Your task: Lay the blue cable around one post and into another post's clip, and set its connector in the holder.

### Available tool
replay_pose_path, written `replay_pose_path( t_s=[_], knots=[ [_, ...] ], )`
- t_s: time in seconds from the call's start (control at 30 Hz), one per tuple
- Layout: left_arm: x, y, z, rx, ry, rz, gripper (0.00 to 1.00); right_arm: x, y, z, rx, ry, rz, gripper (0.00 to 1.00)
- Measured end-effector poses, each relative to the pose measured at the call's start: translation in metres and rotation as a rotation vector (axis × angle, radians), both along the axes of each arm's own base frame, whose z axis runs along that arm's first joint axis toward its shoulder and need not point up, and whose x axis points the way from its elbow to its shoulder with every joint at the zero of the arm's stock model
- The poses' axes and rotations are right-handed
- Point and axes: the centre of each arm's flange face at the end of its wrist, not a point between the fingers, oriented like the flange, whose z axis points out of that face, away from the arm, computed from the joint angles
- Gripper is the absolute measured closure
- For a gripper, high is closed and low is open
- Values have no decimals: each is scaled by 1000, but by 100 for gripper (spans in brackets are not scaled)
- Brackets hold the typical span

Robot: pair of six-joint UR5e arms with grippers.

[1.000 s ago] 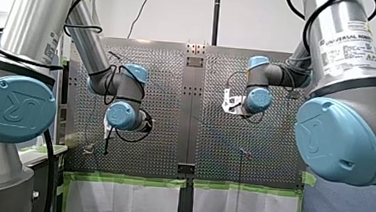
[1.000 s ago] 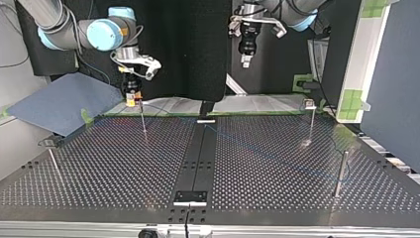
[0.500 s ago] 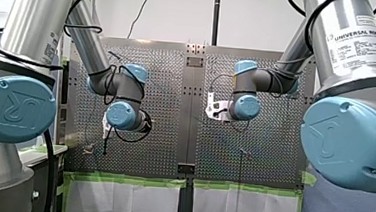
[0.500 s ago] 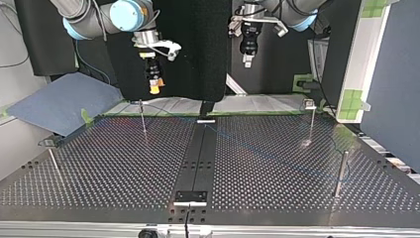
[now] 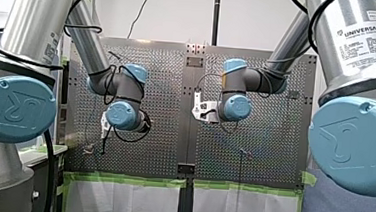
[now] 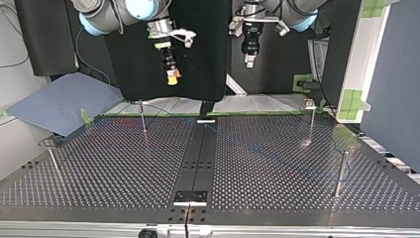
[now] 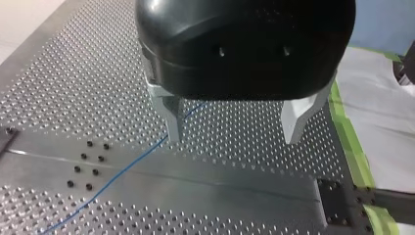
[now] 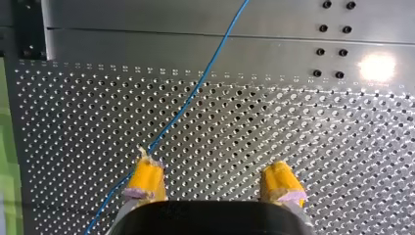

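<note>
My left end effector (image 7: pixel 234 139) hangs over the perforated table (image 7: pixel 73 73) with its two metal fingers (image 7: pixel 171 120) spread wide and nothing between them. The blue cable (image 7: pixel 127 166) lies on the table below, passing just beside one finger and running on across a plain metal strip. My right end effector (image 8: pixel 213 178) is also spread, its yellow pads (image 8: pixel 147 176) standing apart and holding nothing. There the cable runs ahead over the table and slips under the tip of one pad, outside the gap.

In the top view both end effectors hang well above the far side of the table, the right one left of the middle and the left one right of it. The cable shows as a thin blue line lying flat. It runs from near a thin post (image 6: pixel 142 116) at the far left, across the middle strip, toward a thicker post (image 6: pixel 341 173) at the near right. A clip (image 6: pixel 310 104) tops another post at the far right. The connector is too small to pick out.

In the front view a white label (image 5: pixel 366 36) on my right arm (image 5: pixel 322 15) reads "UNIVERSAL ROBO", and the smaller print beneath is illegible. A blue cap (image 5: pixel 18 106) on my left arm (image 5: pixel 37 15) bears a raised UR mark. Green tape (image 5: pixel 125 179) edges the table.
</note>
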Motion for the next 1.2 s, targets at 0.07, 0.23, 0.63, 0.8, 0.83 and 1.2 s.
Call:
replay_pose_path(
  t_s=[0.07, 0.23, 0.63, 0.8, 0.83, 1.2],
  knots=[
    [0, 2, 0, 3, 1, 14, 0, -2, 2, -3, 1, 1, -1, 1],
    [0, 4, 0, 5, 1, 33, 0, -3, 5, -5, 2, 4, -6, 1],
    [0, 2, 1, -33, -13, 36, 0, -1, 17, -12, 1, 4, 13, 1],
    [1, 1, 2, -42, -17, 38, 0, -2, 21, -15, 2, 5, 17, 1],
    [1, 1, 2, -43, -17, 38, 0, -2, 22, -16, 1, 5, 17, 1],
    [0, 1, 2, -50, -21, 35, 0, 0, 29, -19, -8, 11, 32, 1]
  ],
)
